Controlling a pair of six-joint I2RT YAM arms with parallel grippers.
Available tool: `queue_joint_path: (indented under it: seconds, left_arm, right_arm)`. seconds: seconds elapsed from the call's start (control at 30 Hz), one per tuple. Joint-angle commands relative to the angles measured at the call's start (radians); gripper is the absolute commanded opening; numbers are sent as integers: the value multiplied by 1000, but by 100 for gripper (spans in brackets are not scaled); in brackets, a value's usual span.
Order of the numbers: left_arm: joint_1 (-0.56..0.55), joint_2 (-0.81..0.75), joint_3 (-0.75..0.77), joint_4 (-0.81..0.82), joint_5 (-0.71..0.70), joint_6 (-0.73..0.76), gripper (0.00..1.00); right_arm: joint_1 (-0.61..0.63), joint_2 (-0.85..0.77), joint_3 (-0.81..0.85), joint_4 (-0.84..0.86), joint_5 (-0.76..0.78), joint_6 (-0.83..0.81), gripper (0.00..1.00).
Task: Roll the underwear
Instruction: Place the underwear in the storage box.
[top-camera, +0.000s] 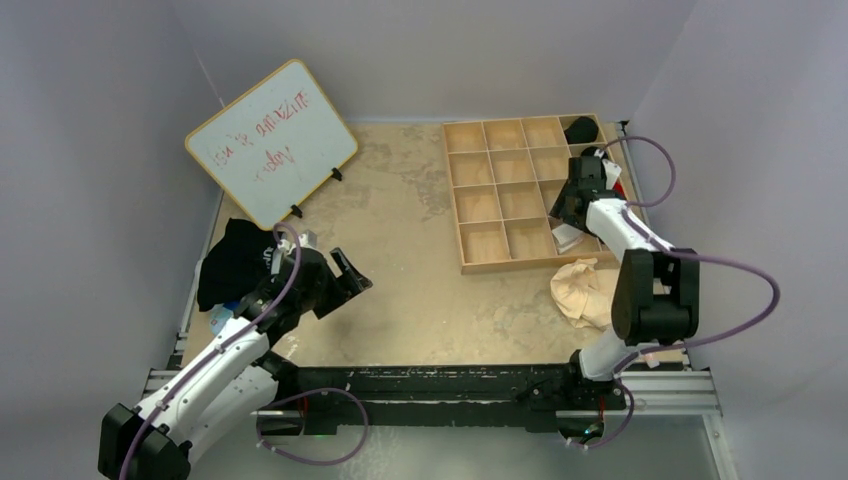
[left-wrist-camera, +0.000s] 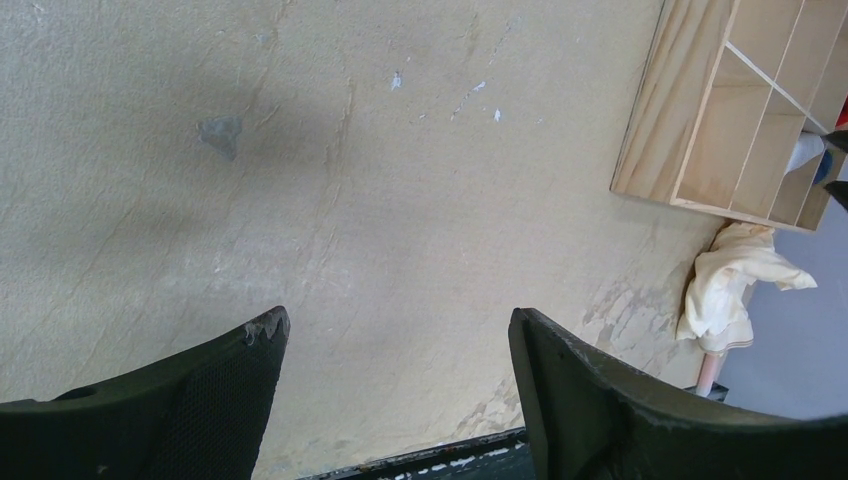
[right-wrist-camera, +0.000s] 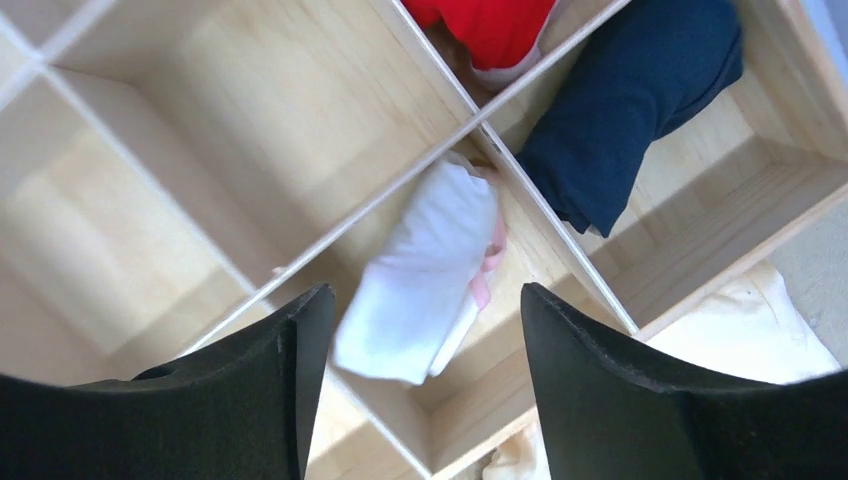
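Observation:
A white rolled underwear (right-wrist-camera: 420, 280) with a pink edge lies in a compartment of the wooden organizer (right-wrist-camera: 420, 170), leaning against a divider. My right gripper (right-wrist-camera: 422, 292) hangs just above it, open, and neither finger touches the roll. From the top view the right gripper (top-camera: 570, 200) is over the organizer's (top-camera: 462, 215) near right corner, with the white roll (top-camera: 568, 238) under it. A loose cream underwear (top-camera: 585, 290) lies on the table just in front of the organizer. My left gripper (left-wrist-camera: 398, 315) is open over bare table, holding nothing.
A navy roll (right-wrist-camera: 630, 100) and a red roll (right-wrist-camera: 490, 25) fill neighbouring compartments, and a black roll (top-camera: 580, 130) sits in the far right one. A black clothes pile (top-camera: 232, 262) lies at the table's left edge. A whiteboard (top-camera: 270, 140) stands at the back left.

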Motion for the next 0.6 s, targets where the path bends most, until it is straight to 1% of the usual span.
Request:
queue_joint_path:
  seconds: [0.0, 0.07, 0.13, 0.27, 0.33, 0.4, 0.47, 0.57]
  left_arm:
    - [3, 8, 1, 38, 5, 13, 79]
    - [3, 10, 1, 37, 7, 13, 79]
    - [3, 10, -1, 37, 7, 13, 79]
    - [3, -1, 0, 30, 7, 13, 79]
    - [4, -10, 3, 24, 3, 12, 79]
    - [3, -18, 5, 16, -1, 10, 79]
    - [3, -25, 7, 9, -3, 9, 79]
    - [3, -35, 13, -10, -12, 11, 79]
  right_arm:
    - [3, -116, 21, 4, -54, -26, 66]
    - [2, -136, 5, 25, -62, -27, 54]
    - [2, -135, -14, 48, -67, -21, 45]
    - [2, -68, -10, 36, -106, -13, 40]
    - [2, -31, -18, 40, -107, 0, 35]
    - [-1, 1, -29, 57, -111, 1, 34]
    - [-5, 32, -16, 39, -123, -2, 34]
    - [-6, 3, -9, 27, -161, -22, 34]
